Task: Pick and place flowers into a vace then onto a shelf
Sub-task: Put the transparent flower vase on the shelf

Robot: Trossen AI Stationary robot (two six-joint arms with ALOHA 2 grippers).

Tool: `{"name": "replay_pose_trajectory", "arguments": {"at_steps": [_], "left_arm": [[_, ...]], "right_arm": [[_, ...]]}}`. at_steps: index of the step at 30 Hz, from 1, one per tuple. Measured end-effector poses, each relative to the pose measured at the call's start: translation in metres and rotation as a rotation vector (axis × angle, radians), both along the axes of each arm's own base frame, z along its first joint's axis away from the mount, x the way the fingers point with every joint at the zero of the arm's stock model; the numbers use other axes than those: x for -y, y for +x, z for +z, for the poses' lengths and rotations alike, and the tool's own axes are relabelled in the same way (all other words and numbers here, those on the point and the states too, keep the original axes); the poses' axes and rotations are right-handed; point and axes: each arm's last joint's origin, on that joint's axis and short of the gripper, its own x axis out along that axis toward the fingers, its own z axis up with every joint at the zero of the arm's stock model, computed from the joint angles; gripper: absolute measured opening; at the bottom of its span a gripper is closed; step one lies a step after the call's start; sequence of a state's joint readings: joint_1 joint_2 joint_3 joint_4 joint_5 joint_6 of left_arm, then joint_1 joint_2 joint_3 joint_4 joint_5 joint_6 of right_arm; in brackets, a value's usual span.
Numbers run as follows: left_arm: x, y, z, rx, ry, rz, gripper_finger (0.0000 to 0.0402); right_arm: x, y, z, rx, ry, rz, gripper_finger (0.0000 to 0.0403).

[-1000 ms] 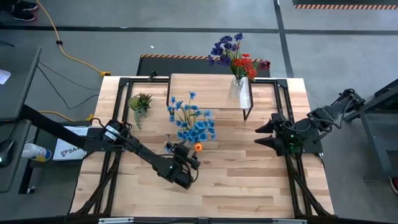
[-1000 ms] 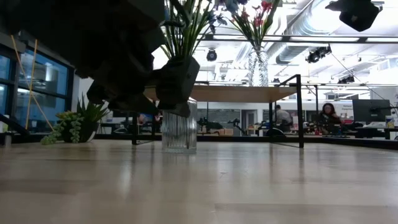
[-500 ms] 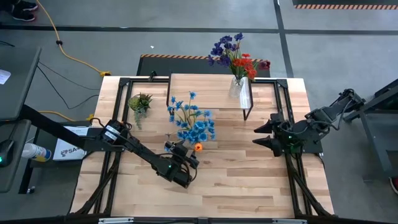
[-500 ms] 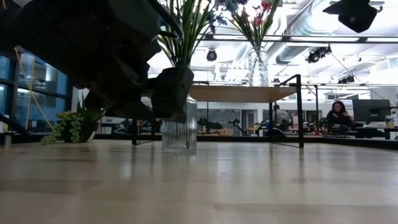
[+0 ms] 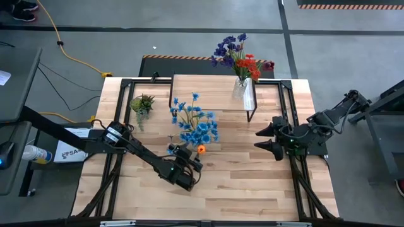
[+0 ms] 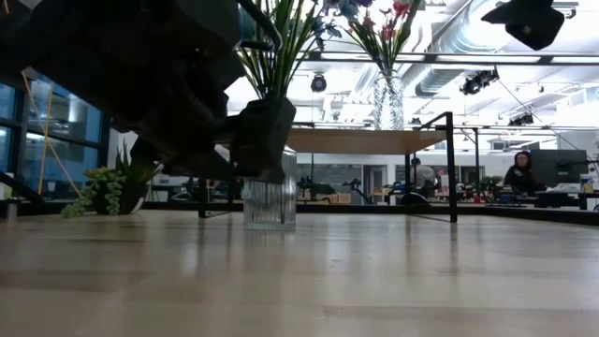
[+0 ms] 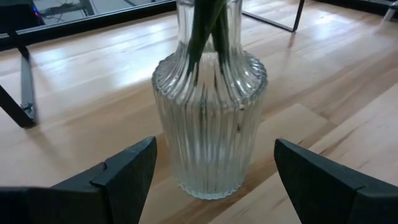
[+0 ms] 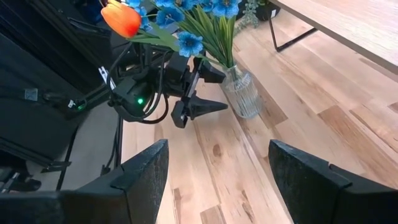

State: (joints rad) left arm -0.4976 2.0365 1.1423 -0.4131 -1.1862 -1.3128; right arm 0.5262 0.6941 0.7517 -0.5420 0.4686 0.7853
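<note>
In the left wrist view the ribbed glass vase point(image 7: 209, 121) stands upright at the centre of the frame, between the two spread fingers of the left gripper point(image 7: 211, 180); the jaws stand wide, a gap on each side, holding nothing. Green stems run straight up out of its neck, so the long axis of the blue flowers point(image 5: 194, 123) is vertical, blooms topmost with one orange bloom among them. In the high view this bunch sits just left of centre, the left gripper point(image 5: 189, 165) below it. The shelf point(image 5: 211, 92) lies at upper centre, with the red and purple flowers point(image 5: 240, 55) in a second vase point(image 5: 242, 87) at its right end. The right gripper point(image 5: 264, 138), jaws apart and empty, waits at right of centre.
</note>
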Motion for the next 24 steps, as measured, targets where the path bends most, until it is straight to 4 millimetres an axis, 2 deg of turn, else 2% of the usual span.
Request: {"name": "replay_pose_trajectory", "arguments": {"at_steps": [19, 24], "left_arm": [[0.0006, 0.0014, 0.0005, 0.019, -0.008, 0.001, 0.0358], [0.0006, 0.0014, 0.0005, 0.018, -0.007, 0.001, 0.0386]], "right_arm": [[-0.0003, 0.0, 0.0001, 0.0, 0.004, 0.006, 0.0266], [-0.0002, 0.0, 0.0001, 0.0, 0.003, 0.006, 0.0266]]}}
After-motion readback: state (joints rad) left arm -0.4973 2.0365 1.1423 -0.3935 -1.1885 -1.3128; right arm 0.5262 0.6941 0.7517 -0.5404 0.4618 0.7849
